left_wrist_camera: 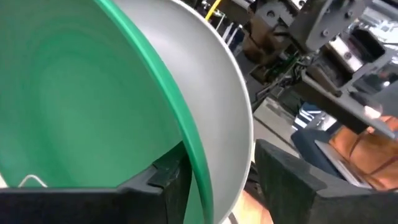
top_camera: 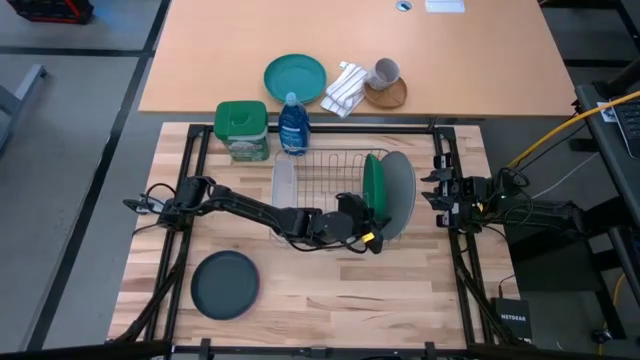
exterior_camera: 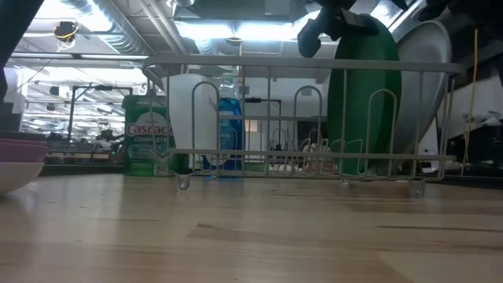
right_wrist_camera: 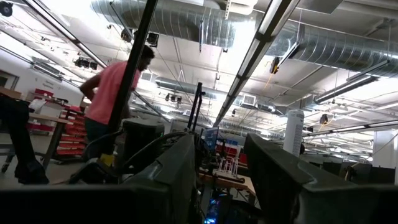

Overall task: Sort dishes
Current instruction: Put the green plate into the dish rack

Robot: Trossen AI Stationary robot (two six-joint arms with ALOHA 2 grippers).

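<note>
A green plate (top_camera: 372, 193) stands on edge in the wire dish rack (top_camera: 318, 168), with a large light grey plate (top_camera: 399, 195) on edge right behind it; both also show in the low view, green (exterior_camera: 363, 102) and grey (exterior_camera: 424, 71). My left gripper (top_camera: 367, 232) is open at the green plate's near rim, one finger on each side of the rim (left_wrist_camera: 200, 168). A dark grey plate (top_camera: 226, 285) lies flat on the table at the near left. Pink and white dish edges (exterior_camera: 16, 157) show at the low view's left. My right gripper (top_camera: 437, 190) waits open at the right. My left gripper stands astride the green plate's rim (left_wrist_camera: 200, 168), coming level from the table's left side. One finger (left_wrist_camera: 163, 180) lies close against the plate's green face. I cannot tell whether it touches. The plate rests in the rack.
On the far table are a teal plate (top_camera: 295, 77), a striped cloth (top_camera: 345, 88) and a mug (top_camera: 386, 72). A green-lidded tub (top_camera: 241, 130) and a blue soap bottle (top_camera: 293, 125) stand behind the rack. A person in pink (right_wrist_camera: 115, 81) stands in the room.
</note>
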